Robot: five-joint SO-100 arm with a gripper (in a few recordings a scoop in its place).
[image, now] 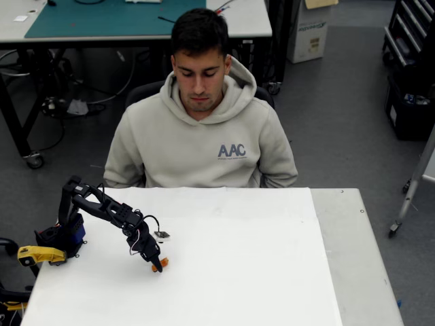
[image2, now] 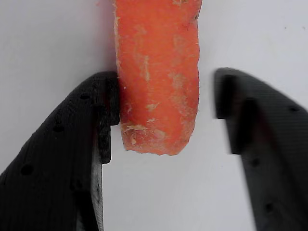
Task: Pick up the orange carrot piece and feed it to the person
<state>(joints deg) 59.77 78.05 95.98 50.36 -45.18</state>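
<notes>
One tabletop (image: 272, 272), covered in plain white, takes up the lower part of the overhead view, and we see the person (image: 202, 136) seated at its far edge, well beyond the fingers, head bent down toward the surface. Across the chest of the light grey-beige hoodie we can read "AAC" in dark blue capitals, with a line of smaller print under it that is too small for us to make out. On the floor behind the person stands a cardboard box (image: 312, 30) with dark printing we cannot read.

Next in size, the black arm (image: 102, 207) reaches out from its base at the left edge of the tabletop, its gripper (image: 157, 265) lowered to the surface. In the wrist view the gripper (image2: 166, 115) has its fingers spread, one on each side of the orange carrot piece (image2: 158, 77). The left finger (image2: 72, 159) touches the carrot's side; the right finger (image2: 262, 144) stands apart from it, with white tabletop showing in the gap. The carrot lies on the tabletop between them, its cut end level with the fingertips. In the overhead view it shows as a small orange spot (image: 163, 261) at the fingertips.
</notes>
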